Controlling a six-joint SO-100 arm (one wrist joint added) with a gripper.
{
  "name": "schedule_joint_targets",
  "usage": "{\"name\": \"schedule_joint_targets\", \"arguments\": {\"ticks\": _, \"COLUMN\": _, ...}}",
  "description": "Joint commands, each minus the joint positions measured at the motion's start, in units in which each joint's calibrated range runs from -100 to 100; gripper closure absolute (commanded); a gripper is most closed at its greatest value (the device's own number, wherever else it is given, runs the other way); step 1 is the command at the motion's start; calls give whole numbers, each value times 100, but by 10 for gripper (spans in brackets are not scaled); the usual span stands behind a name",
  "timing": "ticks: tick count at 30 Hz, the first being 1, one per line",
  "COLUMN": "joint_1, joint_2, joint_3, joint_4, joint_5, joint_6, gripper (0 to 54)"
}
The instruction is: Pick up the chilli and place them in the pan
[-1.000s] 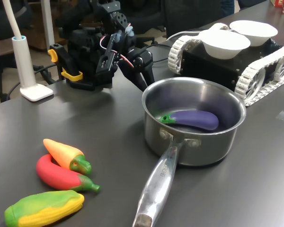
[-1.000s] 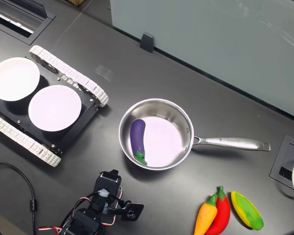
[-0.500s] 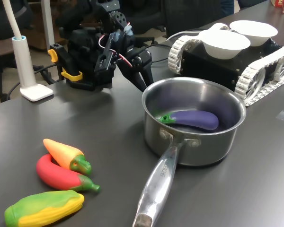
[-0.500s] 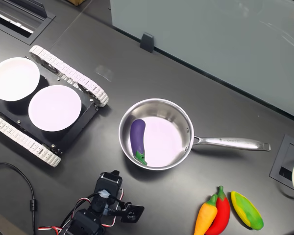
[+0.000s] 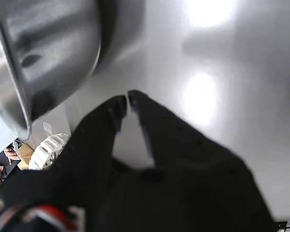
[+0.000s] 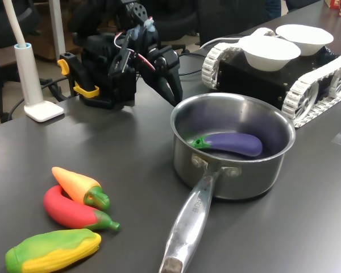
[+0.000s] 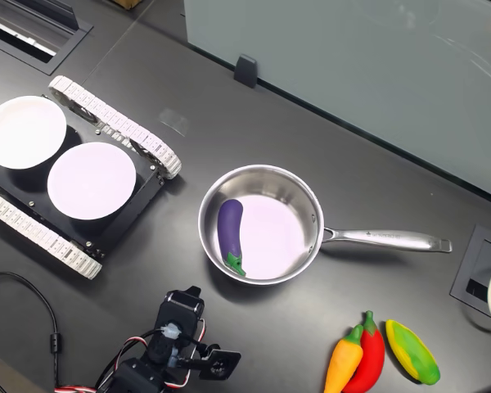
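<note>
Black two-fingered tool [image 5: 127, 98] nearly closed, tips a sliver apart, empty, low over the dark grey counter [image 6: 125, 148] beside the shiny steel saucepan [image 6: 273, 165]; its base is cut off in the second exterior view. One curved red chilli [image 6: 68, 210] lies on the counter, partly under one orange pepper toy [image 6: 77, 183], beside one green-yellow corn toy [image 6: 51, 250]. One purple eggplant [image 6: 236, 143] in the pan. Two white bowls [image 6: 270, 51] sit on a tracked vehicle [image 6: 324, 77].

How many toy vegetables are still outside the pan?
3, clustered on the table to the side of the handle: orange-yellow pepper toy, chilli touching it, corn toy beside. An eggplant lies inside the pan.
</note>
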Motion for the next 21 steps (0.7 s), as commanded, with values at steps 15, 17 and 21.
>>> {"name": "schedule_joint_targets", "arguments": {"ticks": 15, "joint_1": -115, "joint_2": 1022, "joint_3": -1631, "joint_4": 108, "joint_5": 220, "joint_6": -81, "gripper": 536}}
{"name": "schedule_joint_targets", "arguments": {"ticks": 17, "joint_1": -138, "joint_2": 1106, "joint_3": -1731, "joint_4": 108, "joint_5": 215, "joint_6": -81, "gripper": 536}}
{"name": "schedule_joint_targets", "arguments": {"ticks": 21, "joint_1": 34, "joint_2": 1300, "joint_3": -2058, "joint_4": 176, "joint_5": 215, "joint_6": -131, "gripper": 536}}
